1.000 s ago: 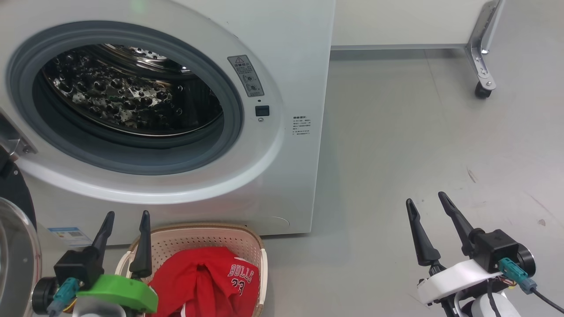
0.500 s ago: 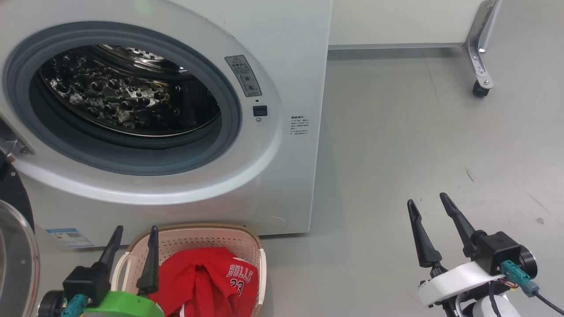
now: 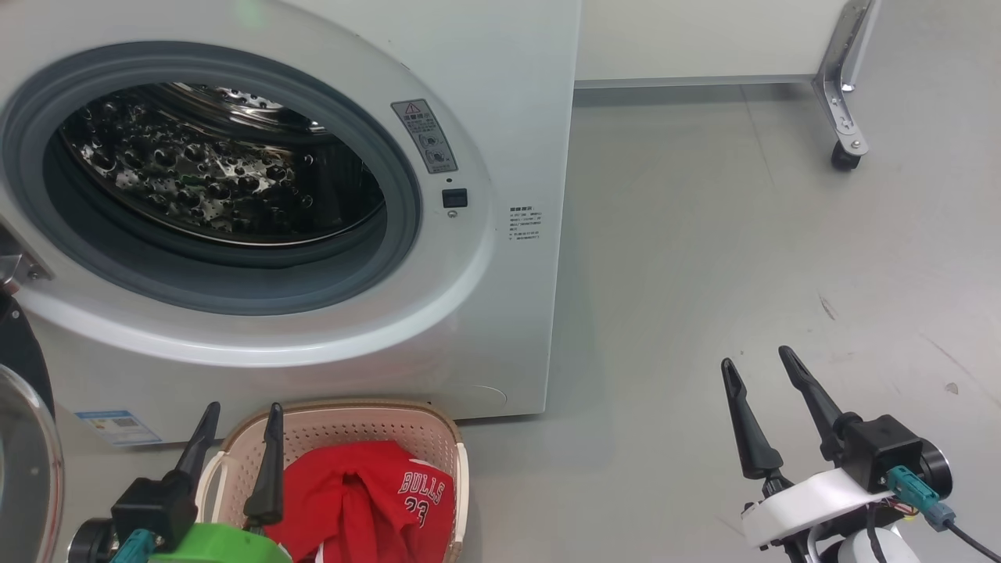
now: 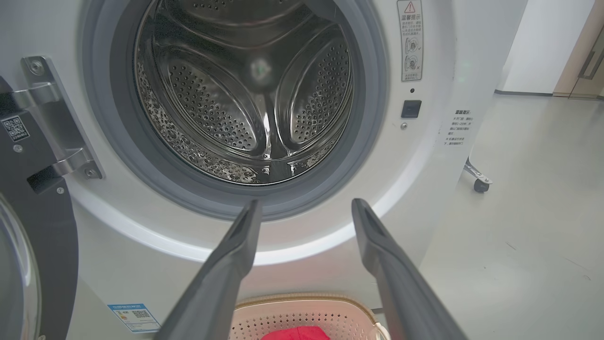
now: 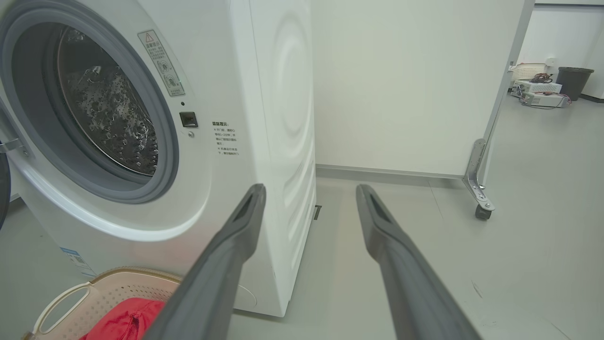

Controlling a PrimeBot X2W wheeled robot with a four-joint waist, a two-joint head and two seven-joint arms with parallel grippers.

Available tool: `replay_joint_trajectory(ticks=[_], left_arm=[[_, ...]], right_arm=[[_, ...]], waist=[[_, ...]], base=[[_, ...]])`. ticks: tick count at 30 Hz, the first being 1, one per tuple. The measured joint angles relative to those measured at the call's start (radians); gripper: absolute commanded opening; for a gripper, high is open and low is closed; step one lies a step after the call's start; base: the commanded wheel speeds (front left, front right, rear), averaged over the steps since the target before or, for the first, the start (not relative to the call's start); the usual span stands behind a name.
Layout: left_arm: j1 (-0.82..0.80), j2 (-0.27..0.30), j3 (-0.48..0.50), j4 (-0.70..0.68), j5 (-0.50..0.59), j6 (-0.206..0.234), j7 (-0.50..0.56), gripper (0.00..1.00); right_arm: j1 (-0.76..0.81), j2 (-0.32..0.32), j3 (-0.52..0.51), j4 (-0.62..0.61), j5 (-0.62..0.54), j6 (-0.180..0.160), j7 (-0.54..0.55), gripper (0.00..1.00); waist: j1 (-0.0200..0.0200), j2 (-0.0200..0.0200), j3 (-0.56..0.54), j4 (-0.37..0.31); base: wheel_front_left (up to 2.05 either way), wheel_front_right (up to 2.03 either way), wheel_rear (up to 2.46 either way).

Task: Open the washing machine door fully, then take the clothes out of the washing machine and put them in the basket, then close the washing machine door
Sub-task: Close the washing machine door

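In front of the big white front-loading washing machine, below the left of its round opening, the left fingers, two long dark prongs on a green wrist, stand spread apart and hold nothing. They point toward the machine. Well to the right of the washing machine, over the pale grey floor, the right fingers, dark prongs on a white wrist, are also spread and hold nothing.

Just in front of the machine's base sits a small cream plastic basket with perforated sides and a brown woven-look rim. Bright red basketball clothes lie bunched inside it, with white "BULLS" lettering and the number 23 showing.

At the machine's left side the round door, with a glossy black rim and bulging clear glass, hangs swung open on a metal hinge, partly cut off by the picture's edge. A small blue label sits low on the machine's front.

The opening is ringed in grey rubber, and the dimpled steel drum shines behind it. Beyond the machine's right side stands a metal leg on a black caster.
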Motion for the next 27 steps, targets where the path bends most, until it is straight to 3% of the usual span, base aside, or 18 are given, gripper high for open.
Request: replay_joint_trajectory(ticks=[27], left_arm=[[0.016, -0.002, 0.005, -0.012, -0.006, 0.0, 0.0, 1.0]], right_arm=[[0.009, 0.002, 0.0, -0.005, -0.002, 0.001, 0.0, 1.0]], waist=[[0.0, 0.0, -0.003, -0.001]], base=[[-0.01, 0.01, 0.0]])
